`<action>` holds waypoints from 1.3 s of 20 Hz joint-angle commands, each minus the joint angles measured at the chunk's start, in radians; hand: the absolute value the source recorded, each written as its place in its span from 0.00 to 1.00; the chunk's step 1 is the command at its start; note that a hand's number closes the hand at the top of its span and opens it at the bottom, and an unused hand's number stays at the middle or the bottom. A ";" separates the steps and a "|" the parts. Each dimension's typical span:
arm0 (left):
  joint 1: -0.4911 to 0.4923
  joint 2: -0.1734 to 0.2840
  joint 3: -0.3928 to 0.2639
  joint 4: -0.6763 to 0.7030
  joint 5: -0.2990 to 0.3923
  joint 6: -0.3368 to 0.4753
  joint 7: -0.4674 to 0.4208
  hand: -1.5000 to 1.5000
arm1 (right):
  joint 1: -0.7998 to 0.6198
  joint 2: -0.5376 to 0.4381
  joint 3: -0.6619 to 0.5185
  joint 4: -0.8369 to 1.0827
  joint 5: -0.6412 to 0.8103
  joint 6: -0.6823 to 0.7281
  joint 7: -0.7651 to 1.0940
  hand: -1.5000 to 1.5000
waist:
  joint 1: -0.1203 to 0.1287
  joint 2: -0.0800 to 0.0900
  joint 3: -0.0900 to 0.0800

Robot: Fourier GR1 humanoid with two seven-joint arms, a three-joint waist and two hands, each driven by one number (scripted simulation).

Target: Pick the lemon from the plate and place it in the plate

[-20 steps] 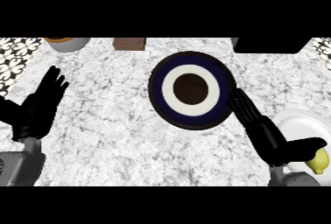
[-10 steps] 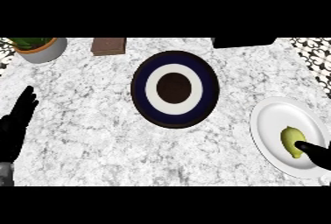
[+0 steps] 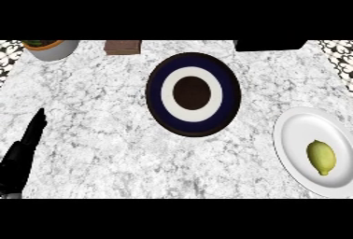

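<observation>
A yellow-green lemon (image 3: 321,157) lies on a white plate (image 3: 296,140) at the right edge of the marble counter. Further back in the middle sits a dark blue plate (image 3: 157,100) with a white ring and a dark centre, nothing on it. My left hand (image 3: 21,156) shows at the lower left, fingers straight and pointing up, far from both plates. No part of my right hand appears in the view.
A grey pot (image 3: 50,49) with a plant stands at the back left. Beside it lies a small brown block (image 3: 123,46). A black object (image 3: 270,45) sits at the back right edge. Patterned tiles (image 3: 341,53) border the counter.
The right hand that reached the lemon half a second ago has left the view, and the lemon now lies uncovered. The whole scene has shifted slightly in the view.
</observation>
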 commanded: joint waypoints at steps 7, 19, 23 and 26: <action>-0.006 -0.051 -0.044 -0.020 -0.061 0.025 -0.015 0.50 | 0.308 -0.076 -0.028 0.041 0.281 0.028 -0.013 0.00 | 0.036 0.011 -0.003; -0.065 -0.064 0.005 0.097 -0.077 -0.010 -0.077 0.50 | 0.267 -0.265 -0.023 -0.007 0.474 -0.065 0.421 0.00 | 0.044 0.014 -0.004; -0.017 -0.035 0.027 0.031 -0.057 -0.064 -0.061 0.50 | 0.191 -0.335 -0.048 0.018 0.503 -0.052 0.557 0.00 | 0.049 0.012 -0.003; -0.006 -0.056 0.025 0.047 -0.076 -0.050 -0.079 0.50 | 0.147 -0.365 -0.015 0.076 0.594 -0.058 0.603 0.00 | 0.051 0.012 -0.003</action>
